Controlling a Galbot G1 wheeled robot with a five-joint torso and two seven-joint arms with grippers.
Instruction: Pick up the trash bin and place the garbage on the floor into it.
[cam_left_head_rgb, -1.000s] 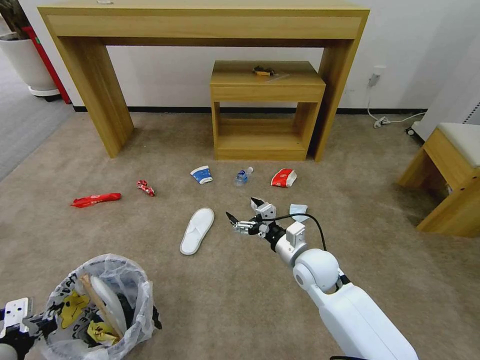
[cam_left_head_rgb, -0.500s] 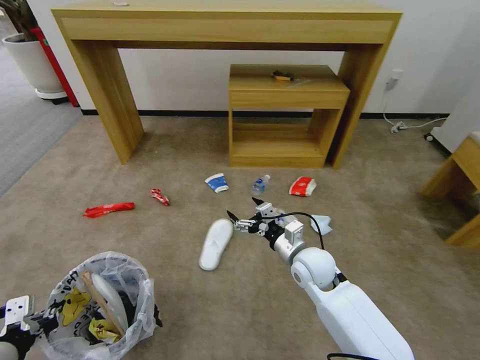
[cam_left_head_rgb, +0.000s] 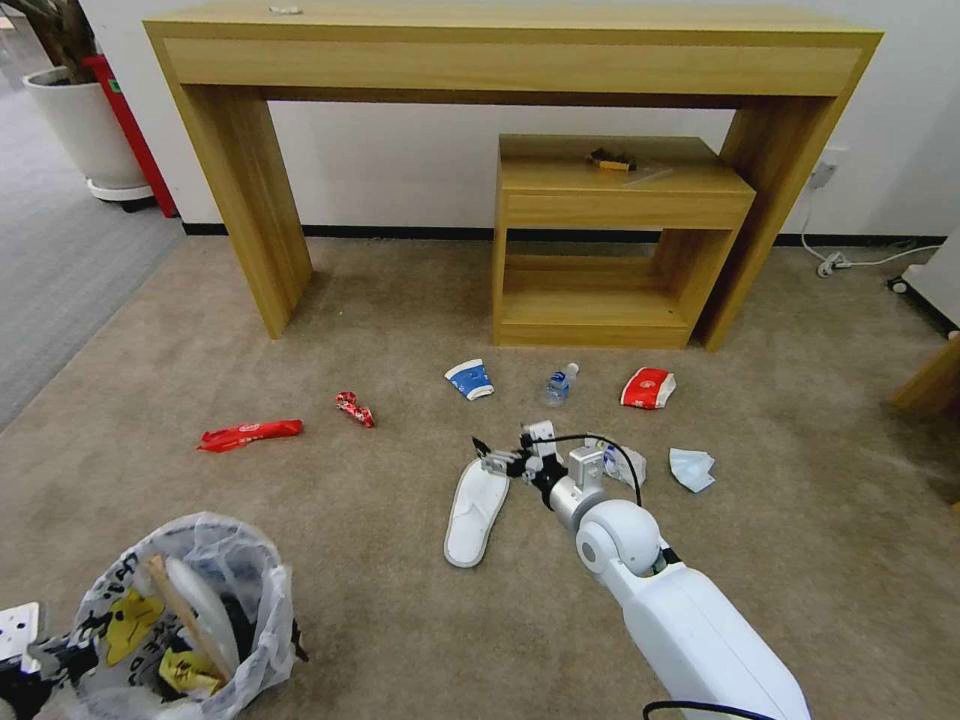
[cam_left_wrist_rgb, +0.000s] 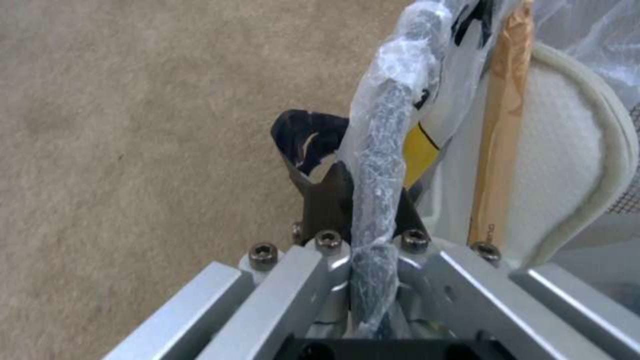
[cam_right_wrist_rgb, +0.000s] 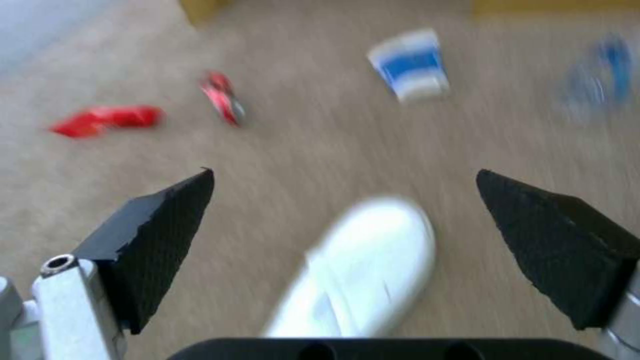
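High head view; close wrist views

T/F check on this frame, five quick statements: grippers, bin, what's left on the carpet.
1. The right gripper is open above the white slipper. True.
2. The left gripper is open and clear of the trash bin. False: it is shut on the bin's bagged rim.
3. A wooden stick and another slipper are already in the bin. True.
4. The blue-white paper cup stands upright. False: it lies on its side on the floor.
5. The small clear bottle lies between the cup and the red-white carton. True.
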